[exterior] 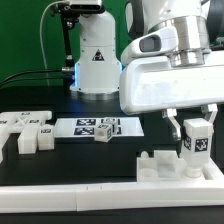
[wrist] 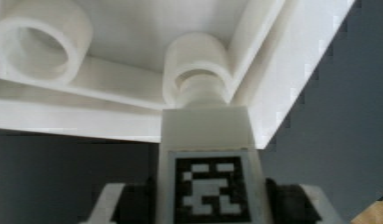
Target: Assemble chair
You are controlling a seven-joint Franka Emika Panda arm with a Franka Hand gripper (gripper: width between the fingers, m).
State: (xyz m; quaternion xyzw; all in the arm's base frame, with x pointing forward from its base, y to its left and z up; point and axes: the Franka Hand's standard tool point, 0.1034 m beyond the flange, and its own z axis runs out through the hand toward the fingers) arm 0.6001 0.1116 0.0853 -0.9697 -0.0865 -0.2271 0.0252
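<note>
My gripper [exterior: 196, 133] is at the exterior view's right, shut on a white chair leg [exterior: 196, 143] with a black marker tag, held upright. Just below it a larger white chair part [exterior: 172, 166] with raised blocks lies on the black table. In the wrist view the tagged leg [wrist: 213, 150] sits between my gripper's [wrist: 209, 205] two fingers [wrist: 124, 200]. Its rounded far end [wrist: 200, 62] is at or very near the white part [wrist: 63, 85], beside a round hole [wrist: 40, 47]; whether they touch I cannot tell.
The marker board [exterior: 84, 127] lies mid-table, with a small tagged white block [exterior: 104, 134] on it. Several loose white chair parts [exterior: 26, 134] lie at the exterior view's left. A long white rail [exterior: 70, 190] runs along the front edge. The robot base [exterior: 96, 55] stands behind.
</note>
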